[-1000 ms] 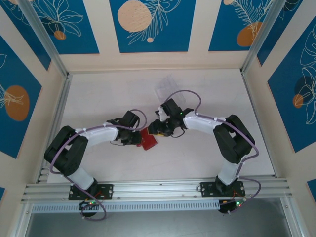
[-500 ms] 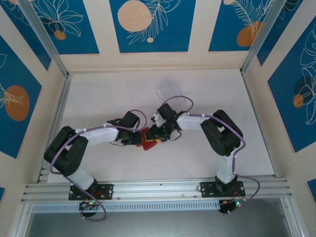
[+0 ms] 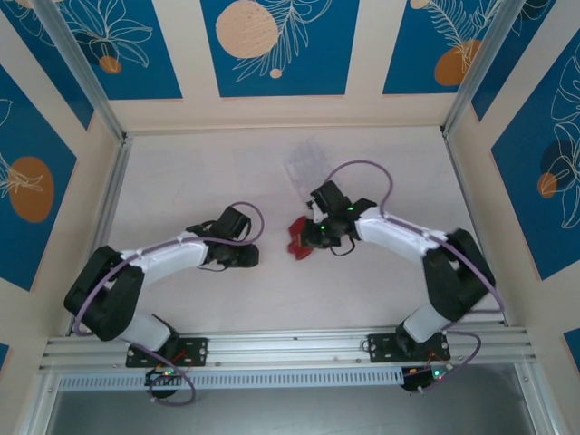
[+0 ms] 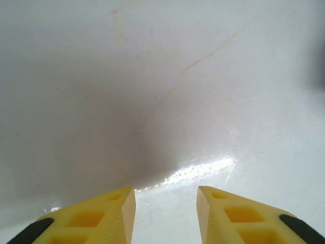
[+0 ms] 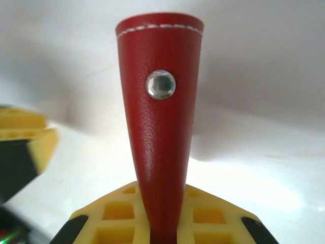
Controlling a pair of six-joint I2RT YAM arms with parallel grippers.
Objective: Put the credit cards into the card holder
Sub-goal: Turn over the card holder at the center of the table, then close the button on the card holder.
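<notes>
One card holder (image 3: 297, 245) sits near the middle of the counter (image 3: 181, 181), and your right tool (image 3: 313, 236) has hold of it. From the right wrist you see its jaws clamped tight on a narrow red leather part of the holder (image 5: 160, 132), which sticks out away from the camera. That part carries one metal snap (image 5: 160, 84) and a line of white stitching (image 5: 160, 29) along its far end. Only the outside of the holder faces you. Its pockets are hidden, so you cannot tell what is in them.

One clear plastic tray (image 3: 306, 161) lies farther back on the counter, beyond the holder and apart from it. It is too faint from above to tell whether anything lies in it.

Two tools are at work. Your left tool (image 3: 246, 256) is to the left of the holder, near it but not touching. From the left wrist its two yellow fingers (image 4: 101, 213) stand apart with a plain gap between them and nothing in it. Beyond them is the bare, glossy counter. At the left edge of the right wrist view there is a blurred yellow and black shape, too unclear to name.
</notes>
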